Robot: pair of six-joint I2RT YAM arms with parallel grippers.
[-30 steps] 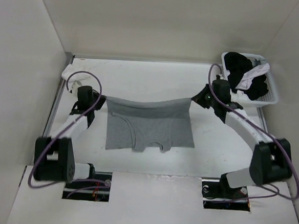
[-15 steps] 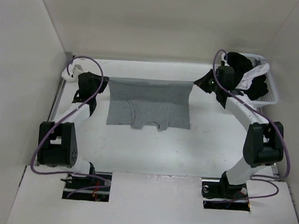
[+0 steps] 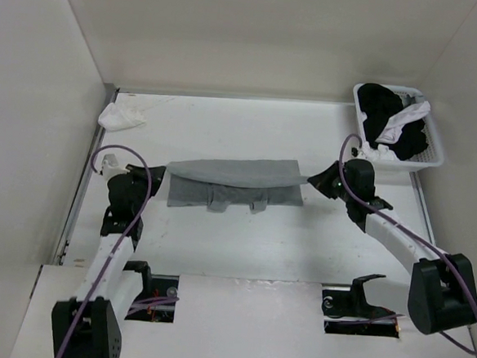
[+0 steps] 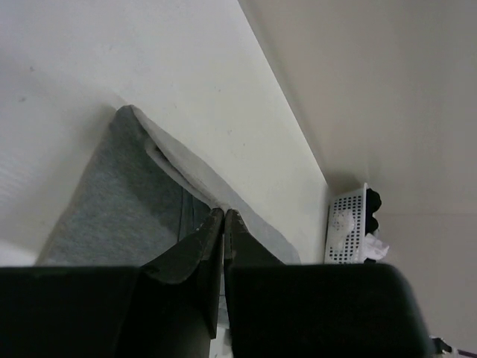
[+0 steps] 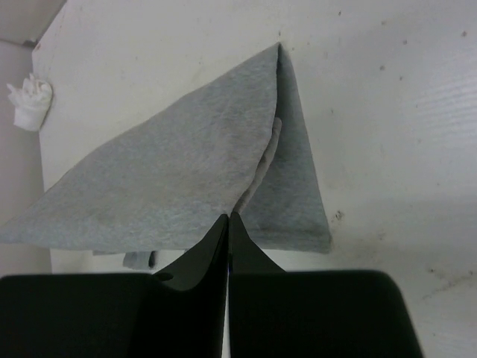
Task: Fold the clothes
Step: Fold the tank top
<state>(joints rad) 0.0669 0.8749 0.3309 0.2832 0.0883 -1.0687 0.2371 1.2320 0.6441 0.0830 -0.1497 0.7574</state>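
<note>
At the far-left corner of the desk (image 3: 242,245) lay a small white cloth (image 3: 120,117), well apart from the work. The left jaws were pressed together on the left corner of the light grey tank top (image 3: 235,170), with the knit pinched thin between their tips. The tank top sat mid-desk between the two arms. Its held edge was raised and drawn across with a slight sag, over a lower layer lying flat on the desk. Judging by that sag and the soft crease at each end, it was light, limp and somewhat stretchy, not slippery and not fragile. It would likely hold no shape of its own and bunch if let slack. The two end corners of one edge, kept taut, looked the soundest hold. The right jaws were likewise closed tight, pinching the right corner. Farther right stood a white basket (image 3: 434,135) of black and white garments (image 3: 394,120).
</note>
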